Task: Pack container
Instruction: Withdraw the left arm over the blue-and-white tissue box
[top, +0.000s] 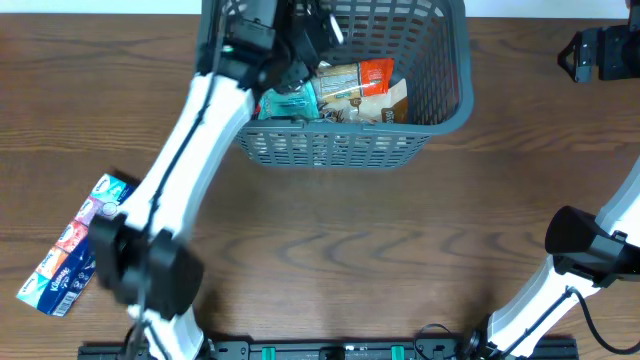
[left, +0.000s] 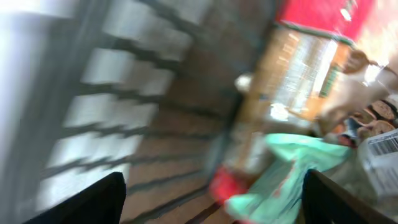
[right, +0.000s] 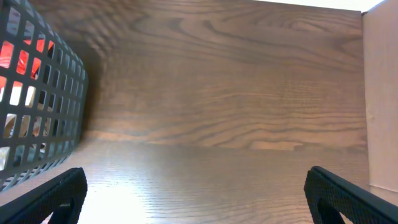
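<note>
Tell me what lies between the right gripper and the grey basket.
Only bare wooden table lies between the right gripper and the basket; the right wrist view shows it.

I see a blue tissue pack (top: 72, 245) lying on the wooden table (top: 400, 220), well apart from my left claw (top: 318, 40), toward its arm's base.

— Where does the container (top: 350, 150) stand?
— At the far middle of the table (top: 360, 250). Snack packs (top: 355, 88) lie inside it, toward its near wall.
— Anything else?
— A tissue pack (top: 72, 245) lies on the table, well left and nearer.
</note>
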